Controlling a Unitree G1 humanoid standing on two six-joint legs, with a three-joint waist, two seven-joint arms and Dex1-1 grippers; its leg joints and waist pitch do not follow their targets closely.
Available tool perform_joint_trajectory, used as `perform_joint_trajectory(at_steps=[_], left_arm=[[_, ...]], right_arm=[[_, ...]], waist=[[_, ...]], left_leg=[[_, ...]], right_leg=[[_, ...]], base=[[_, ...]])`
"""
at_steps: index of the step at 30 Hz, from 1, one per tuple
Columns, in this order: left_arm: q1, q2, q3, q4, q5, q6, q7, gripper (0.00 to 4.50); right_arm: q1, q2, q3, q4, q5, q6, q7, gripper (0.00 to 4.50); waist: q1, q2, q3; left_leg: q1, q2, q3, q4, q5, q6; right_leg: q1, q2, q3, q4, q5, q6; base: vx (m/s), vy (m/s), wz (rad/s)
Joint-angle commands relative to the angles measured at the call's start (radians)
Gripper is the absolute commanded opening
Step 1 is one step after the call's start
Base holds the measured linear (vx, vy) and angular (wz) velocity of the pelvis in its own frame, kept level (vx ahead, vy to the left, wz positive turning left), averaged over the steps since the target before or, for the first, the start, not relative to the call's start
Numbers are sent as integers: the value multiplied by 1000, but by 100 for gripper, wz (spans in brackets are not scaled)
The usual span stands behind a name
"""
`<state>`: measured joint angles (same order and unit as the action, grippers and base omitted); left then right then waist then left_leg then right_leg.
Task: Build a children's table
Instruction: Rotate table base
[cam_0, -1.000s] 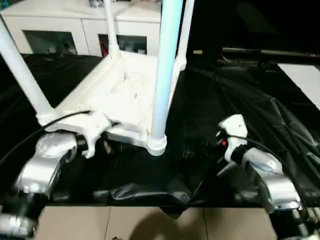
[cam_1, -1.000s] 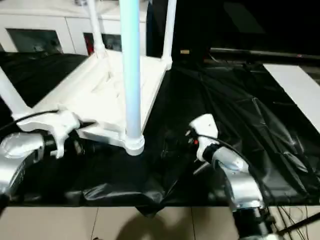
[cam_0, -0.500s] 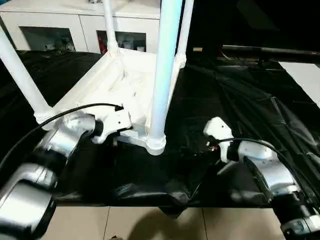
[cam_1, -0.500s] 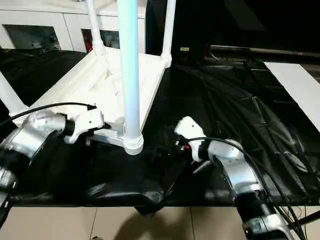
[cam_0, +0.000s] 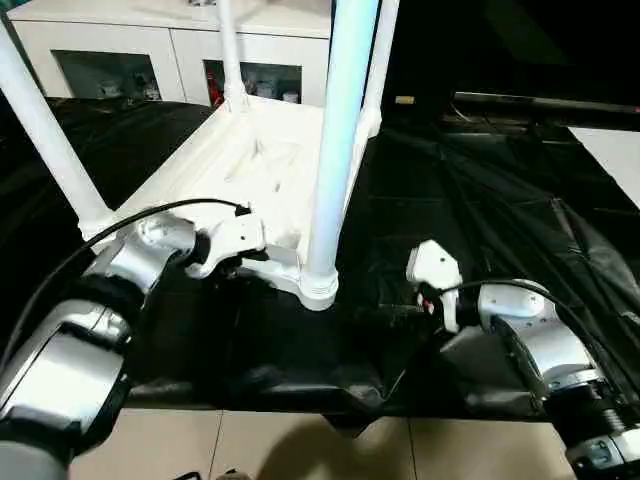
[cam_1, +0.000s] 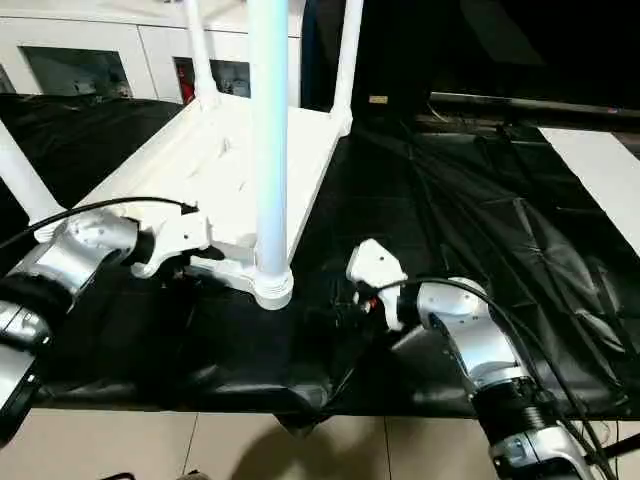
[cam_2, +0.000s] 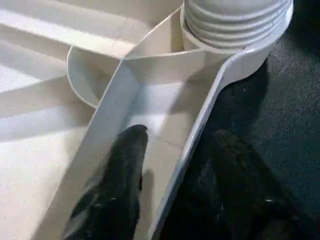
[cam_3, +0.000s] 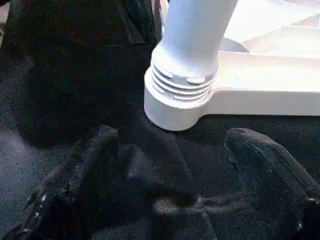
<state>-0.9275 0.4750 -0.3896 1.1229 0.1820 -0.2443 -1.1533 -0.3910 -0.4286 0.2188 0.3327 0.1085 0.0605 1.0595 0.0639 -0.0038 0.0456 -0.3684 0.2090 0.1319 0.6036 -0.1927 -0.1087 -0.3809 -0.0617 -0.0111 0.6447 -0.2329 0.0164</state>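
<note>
Working over a black plastic sheet (cam_0: 480, 180) that's covering the whole work area, with a white glass-door cabinet (cam_0: 130, 40) standing along the back. Sitting upside down on that sheet: the children's table (cam_0: 270, 160), ribbed underside facing up, four legs (cam_0: 335, 150) sticking up out of the corners. Looking pretty much assembled, so guessing at a seating or checking step on the near leg.

Reaching in low with the left gripper (cam_2: 177, 150), fingers (cam_2: 125, 165) spread and straddling the near rim, one inside the channel, one outside over the sheet, not clearly clamping anything. Hovering just beside the near corner socket (cam_3: 175, 100) with the right gripper (cam_3: 180, 150), fingers wide apart, gripping nothing.

Probably worth closing the left on the rim first, steadying the frame. Then closing the right low around the leg near its ribbed collar and pushing straight down, not sideways, avoiding tipping the whole thing or snagging the loose sheet.
</note>
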Motion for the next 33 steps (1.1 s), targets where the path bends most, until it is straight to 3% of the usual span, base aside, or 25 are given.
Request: perform_joint_trajectory(at_steps=[1,2,3,5,6,8,9,13,16,22,26,30,32,33], left_arm=[[-25,-9,-3,27,22,-13,-11,196],[-26,-9,-3,28,22,-13,-11,196],[-33,-11,-10,40,32,-15,-13,190],[-39,-14,-15,53,40,-16,-13,184],[-46,-16,-28,66,57,-14,-11,164],[-51,-17,-39,79,72,-13,-8,152],[-58,-20,-46,94,85,-12,-8,144],[-71,-28,-50,112,96,7,-31,115],[-74,-32,-45,114,96,20,-48,93],[-60,-51,-2,66,17,175,-238,50],[-8,-44,-9,13,16,188,-255,20],[77,-76,41,-88,-21,231,-147,5],[144,-101,64,-177,-38,263,-65,5],[172,-109,70,-214,-45,273,-41,5]], right_arm=[[8,-15,3,-28,6,-9,18,383],[8,-16,3,-28,6,-9,18,383],[11,-19,0,-32,6,-10,20,383],[12,-21,-2,-31,4,-12,21,383],[16,-23,-4,-34,3,-14,20,383],[19,-23,-5,-37,3,-14,21,383],[22,-25,-3,-39,3,-16,22,383],[18,-26,1,-36,2,-18,21,383],[15,-26,0,-35,1,-20,22,383],[-3,-28,-7,-4,-5,-39,18,383],[-6,-24,-4,-4,-11,-44,10,383],[-2,-15,-22,-12,-6,-47,-22,383],[8,-12,-39,-32,18,-27,-27,383],[14,-15,-42,-42,21,-22,-26,383]], waist=[[4,21,-68],[3,16,-69],[3,23,-69],[3,20,-68],[1,29,-67],[0,27,-66],[1,33,-67],[-1,27,-64],[-1,29,-64],[3,19,-68],[2,21,-66],[-1,20,-64],[-6,9,-60],[-3,9,-61]], left_leg=[[9,-1,19,-64,-114,26],[9,-2,21,-64,-110,30],[7,-4,19,-62,-101,30],[7,-3,19,-63,-101,30],[9,-3,18,-63,-109,26],[6,-4,18,-63,-102,28],[7,-3,18,-63,-102,28],[7,-3,18,-64,-109,28],[7,-2,18,-65,-107,31],[6,-1,21,-62,-52,63],[4,-1,23,-62,-58,79],[7,4,23,-67,-89,79],[4,4,25,-69,-108,81],[5,4,26,-69,-108,83]], right_leg=[[62,-46,21,-61,199,-311],[63,-44,21,-64,207,-310],[65,-45,21,-62,221,-310],[66,-44,20,-62,223,-311],[64,-43,19,-63,216,-313],[67,-42,20,-62,230,-315],[66,-44,20,-62,232,-317],[66,-43,20,-64,220,-322],[66,-45,21,-65,213,-326],[68,-46,21,-56,296,-351],[68,-46,20,-59,299,-353],[66,-48,20,-64,243,-351],[66,-47,20,-67,202,-345],[66,-48,20,-69,171,-337]], base=[[0,0,0],[0,0,0],[0,0,0],[0,0,0],[0,0,0],[0,0,0],[0,0,0],[0,0,0],[0,0,0],[0,0,0],[0,0,0],[0,0,0],[0,0,0],[0,0,0]])
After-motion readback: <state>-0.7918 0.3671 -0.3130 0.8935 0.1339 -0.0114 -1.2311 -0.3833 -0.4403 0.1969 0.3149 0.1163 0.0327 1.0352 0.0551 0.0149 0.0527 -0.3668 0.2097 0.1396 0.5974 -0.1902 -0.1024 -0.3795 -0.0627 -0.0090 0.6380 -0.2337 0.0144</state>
